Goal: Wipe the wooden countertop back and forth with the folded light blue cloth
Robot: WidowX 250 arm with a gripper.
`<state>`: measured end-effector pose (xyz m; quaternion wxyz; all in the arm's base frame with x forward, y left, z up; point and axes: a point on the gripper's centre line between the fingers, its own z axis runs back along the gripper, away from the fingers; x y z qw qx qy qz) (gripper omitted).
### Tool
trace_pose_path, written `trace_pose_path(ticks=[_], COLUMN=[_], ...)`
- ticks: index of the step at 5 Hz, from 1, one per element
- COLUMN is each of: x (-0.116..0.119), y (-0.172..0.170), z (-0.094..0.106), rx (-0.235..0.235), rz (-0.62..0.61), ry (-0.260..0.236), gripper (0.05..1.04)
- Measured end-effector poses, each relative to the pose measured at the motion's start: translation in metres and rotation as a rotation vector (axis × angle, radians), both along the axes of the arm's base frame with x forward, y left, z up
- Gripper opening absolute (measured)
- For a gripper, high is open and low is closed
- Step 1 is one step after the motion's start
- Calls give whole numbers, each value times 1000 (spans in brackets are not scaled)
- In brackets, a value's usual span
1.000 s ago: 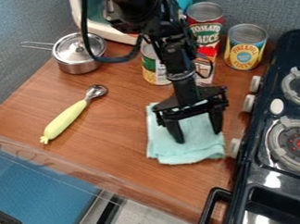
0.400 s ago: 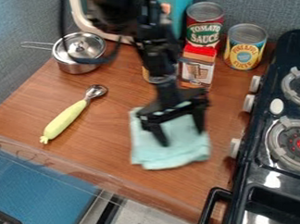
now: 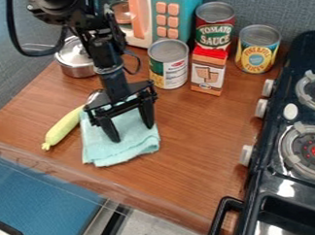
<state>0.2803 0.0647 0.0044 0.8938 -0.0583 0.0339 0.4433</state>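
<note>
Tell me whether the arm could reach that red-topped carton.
Probably yes: the open gripper is at the cloth, with only wooden counter between it and the carton, though a red-labelled can stands close behind.

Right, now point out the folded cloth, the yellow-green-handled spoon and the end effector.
Cloth (image 3: 130,150): camera view, on its lower folded layers.
Spoon (image 3: 62,127): camera view, on the middle of its handle.
End effector (image 3: 133,133): camera view, midway between its fingertips.

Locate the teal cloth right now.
Camera view, left of center on the wooden counter: the teal cloth lies under the open gripper, just right of the yellow-handled scoop in the image.
</note>
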Motion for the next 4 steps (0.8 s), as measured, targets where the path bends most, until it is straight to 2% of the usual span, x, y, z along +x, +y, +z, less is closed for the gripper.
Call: trace_pose_path(ticks=[1,3,4], x=[3,13,8], y=[-5,-70,-130], z=[0,1,0], rx=[-39,-127,-175], rz=[14,-157,-294], ry=[-11,-34,-26], gripper=[998,1000,1002])
